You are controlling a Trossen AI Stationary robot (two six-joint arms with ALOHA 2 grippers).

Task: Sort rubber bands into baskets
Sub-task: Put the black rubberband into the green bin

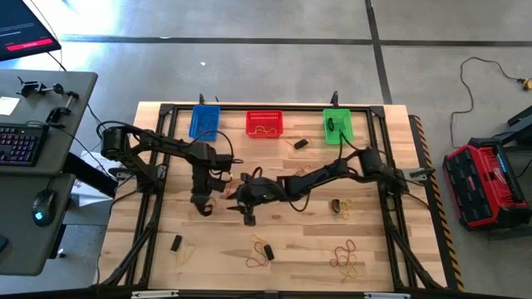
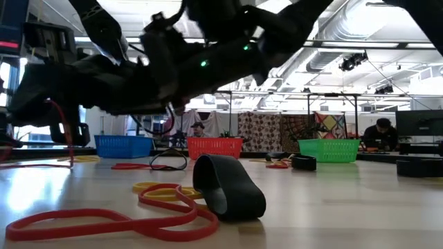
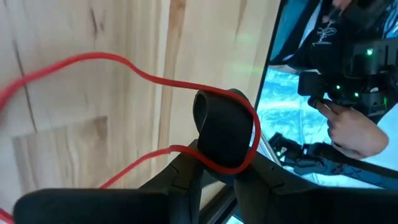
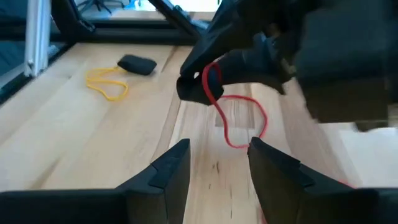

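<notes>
My left gripper (image 1: 202, 205) hangs over the table's middle, shut on a short thick dark rubber band (image 3: 219, 127). A thin red rubber band (image 3: 149, 78) is looped around that dark one and trails down to the wood. Just to its right, my right gripper (image 1: 248, 216) points at it. Its fingers (image 4: 171, 171) are open with nothing between them, and the red loop (image 4: 242, 124) dangles just ahead. The blue basket (image 1: 204, 122), red basket (image 1: 264, 124) and green basket (image 1: 337, 125) stand in a row at the far edge.
Loose bands lie along the front: a dark one with a yellow loop (image 1: 179, 247), a mixed bunch (image 1: 263, 252), orange ones (image 1: 345, 254), another cluster (image 1: 339, 205). A dark band (image 1: 301, 143) lies near the baskets. A black frame (image 1: 249, 107) borders the table. People sit in the room behind (image 2: 379, 131).
</notes>
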